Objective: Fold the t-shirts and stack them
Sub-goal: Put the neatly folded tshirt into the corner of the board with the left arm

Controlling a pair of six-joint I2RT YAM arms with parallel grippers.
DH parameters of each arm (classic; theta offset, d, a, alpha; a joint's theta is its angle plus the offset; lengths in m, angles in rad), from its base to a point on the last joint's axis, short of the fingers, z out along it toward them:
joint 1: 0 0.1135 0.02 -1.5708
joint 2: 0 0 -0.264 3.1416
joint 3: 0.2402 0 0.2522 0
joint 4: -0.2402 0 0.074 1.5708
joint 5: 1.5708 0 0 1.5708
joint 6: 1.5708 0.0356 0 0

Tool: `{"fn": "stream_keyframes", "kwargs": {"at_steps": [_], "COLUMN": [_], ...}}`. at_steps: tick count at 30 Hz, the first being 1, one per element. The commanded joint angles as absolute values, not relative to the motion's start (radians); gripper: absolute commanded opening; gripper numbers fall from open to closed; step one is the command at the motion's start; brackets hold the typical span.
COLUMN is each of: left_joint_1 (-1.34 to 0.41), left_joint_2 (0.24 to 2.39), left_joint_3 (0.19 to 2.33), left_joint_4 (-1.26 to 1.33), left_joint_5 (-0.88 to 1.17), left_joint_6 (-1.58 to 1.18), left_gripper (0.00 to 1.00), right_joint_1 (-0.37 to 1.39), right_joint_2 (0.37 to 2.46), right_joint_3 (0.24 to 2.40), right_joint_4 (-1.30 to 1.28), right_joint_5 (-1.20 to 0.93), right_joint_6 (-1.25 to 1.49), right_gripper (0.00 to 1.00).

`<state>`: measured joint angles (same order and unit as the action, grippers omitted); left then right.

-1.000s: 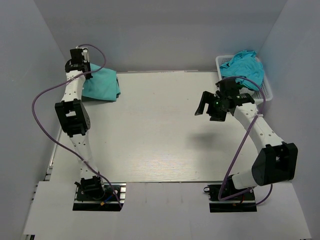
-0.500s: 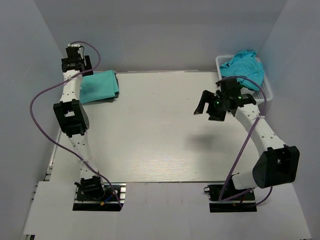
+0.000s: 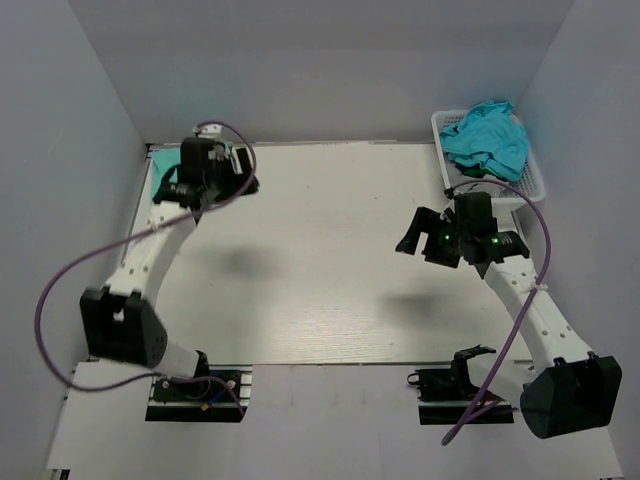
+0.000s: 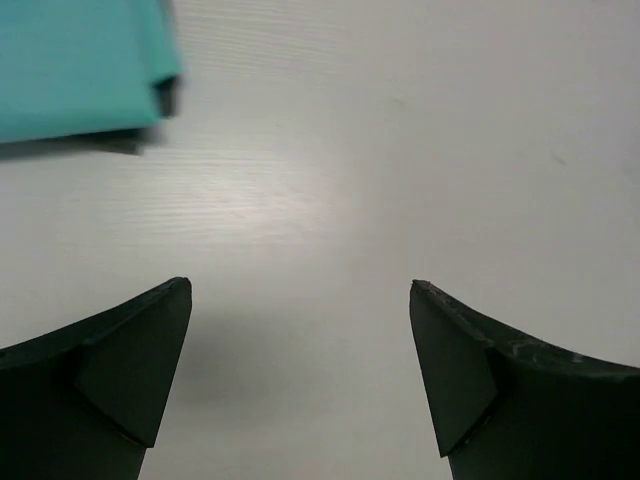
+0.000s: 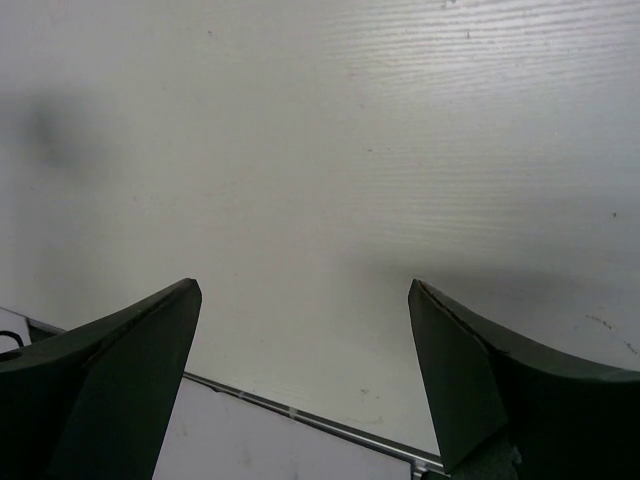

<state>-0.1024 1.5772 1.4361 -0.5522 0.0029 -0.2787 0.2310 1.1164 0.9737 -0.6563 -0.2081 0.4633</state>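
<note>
Left pincer (image 4: 298,290) spread wide, empty, over bare table (image 3: 320,260). Folded teal shirt (image 4: 75,65) lies flat just past the fingers, off to one side, near the table's far left corner. There's a dark edge under it; can't tell if that's shadow or a second shirt. Right pincer (image 5: 303,288) also apart, holding nothing, hovering over the table's right side near the basket (image 3: 535,170). Basket sits at the far right corner and holds crumpled teal cloth (image 3: 487,138) heaped above the rim; how many shirts, can't tell.

Likely step: fetch a shirt from the basket. Right pincer is closer. Pinch only the top layer, lift clear of the rim so the basket doesn't drag, lay it mid-table, spread flat before folding. Keep the left arm off the folded shirt.
</note>
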Motion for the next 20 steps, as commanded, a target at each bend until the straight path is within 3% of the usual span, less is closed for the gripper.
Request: {"fn": "stream_keyframes", "kwargs": {"at_steps": [1, 6, 20], "left_joint_1": [-0.216, -0.287, -0.307], "left_joint_2": [1.279, 1.152, 0.874], "left_joint_3": [1.190, 1.068, 1.084], "left_joint_4": [-0.382, -0.524, -0.756], "left_joint_5": [0.075, -0.033, -0.360], "left_joint_6": [-0.394, -0.394, -0.348], "left_gripper": [1.00, 1.00, 1.00], "right_joint_1": [0.238, 0.236, 0.230], "right_joint_2": [1.039, 0.927, 0.874], "right_joint_3": [0.905, 0.807, 0.733], "right_joint_4": [-0.589, -0.535, -0.450], "right_joint_5": [-0.170, -0.124, 0.035], "right_joint_6": [0.445, 0.425, 0.400], "right_gripper": [0.90, 0.90, 0.90]}}
